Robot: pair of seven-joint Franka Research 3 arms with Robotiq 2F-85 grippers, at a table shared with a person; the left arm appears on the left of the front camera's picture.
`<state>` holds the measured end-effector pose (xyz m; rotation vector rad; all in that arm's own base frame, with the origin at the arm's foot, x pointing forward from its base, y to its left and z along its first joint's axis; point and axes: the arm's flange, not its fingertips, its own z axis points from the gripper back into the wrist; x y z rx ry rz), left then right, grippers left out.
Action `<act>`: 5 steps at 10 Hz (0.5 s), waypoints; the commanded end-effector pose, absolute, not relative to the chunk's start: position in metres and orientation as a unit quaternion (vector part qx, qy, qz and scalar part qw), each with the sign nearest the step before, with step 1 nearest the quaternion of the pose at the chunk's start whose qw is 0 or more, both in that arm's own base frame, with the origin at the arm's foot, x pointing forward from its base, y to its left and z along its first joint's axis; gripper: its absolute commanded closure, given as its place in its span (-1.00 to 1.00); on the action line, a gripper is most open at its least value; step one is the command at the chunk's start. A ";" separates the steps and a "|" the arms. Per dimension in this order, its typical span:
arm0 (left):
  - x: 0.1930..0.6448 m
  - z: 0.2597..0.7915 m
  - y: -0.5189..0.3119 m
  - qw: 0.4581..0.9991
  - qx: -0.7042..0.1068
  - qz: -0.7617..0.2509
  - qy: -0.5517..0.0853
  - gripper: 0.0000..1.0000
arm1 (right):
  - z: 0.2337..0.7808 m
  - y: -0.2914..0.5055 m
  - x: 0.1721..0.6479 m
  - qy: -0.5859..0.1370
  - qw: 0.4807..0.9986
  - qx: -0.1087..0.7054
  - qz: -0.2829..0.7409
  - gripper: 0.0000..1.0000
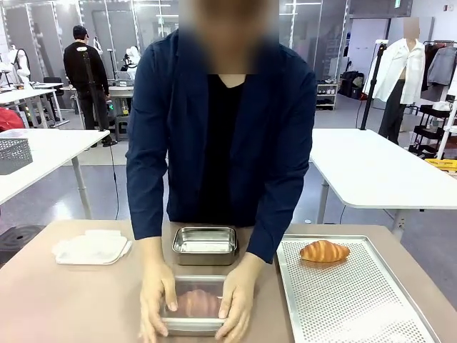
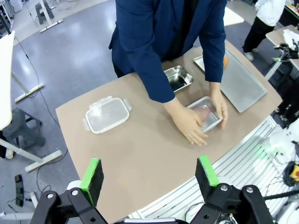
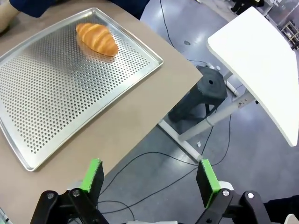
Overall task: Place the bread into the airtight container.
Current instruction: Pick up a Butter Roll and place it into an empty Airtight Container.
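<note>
Bread [image 1: 198, 303] lies in container [image 1: 191, 329], person's hands [image 1: 156, 304] gripping both sides. Left fingers [image 2: 92, 179] and right fingers [image 3: 205, 176] released, empty. Rec.: seat bread flat, then fit lid [image 2: 106, 114] squarely.

bread [image 1: 198, 303] in container [image 1: 189, 327], left of tray [image 1: 357, 307]

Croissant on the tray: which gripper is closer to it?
Right. The right gripper hangs off the table edge beside the tray holding the croissant; the left gripper hangs above the table's opposite end, much farther away.
</note>
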<state>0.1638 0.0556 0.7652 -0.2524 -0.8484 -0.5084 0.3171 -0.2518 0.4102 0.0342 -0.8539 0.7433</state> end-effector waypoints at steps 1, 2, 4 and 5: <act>0.163 0.767 0.055 0.871 -0.122 -0.247 -0.407 -1.00 | 0.420 -0.206 0.289 -0.365 0.865 -0.007 0.344 -1.00; 0.163 0.767 0.055 0.871 -0.122 -0.247 -0.407 -1.00 | 0.434 -0.202 0.292 -0.359 0.866 -0.017 0.348 -1.00; 0.163 0.767 0.055 0.871 -0.122 -0.247 -0.407 -1.00 | 0.459 -0.189 0.300 -0.338 0.867 -0.025 0.366 -1.00; 0.163 0.767 0.055 0.871 -0.122 -0.247 -0.407 -1.00 | 0.474 -0.176 0.306 -0.325 0.863 -0.039 0.385 -1.00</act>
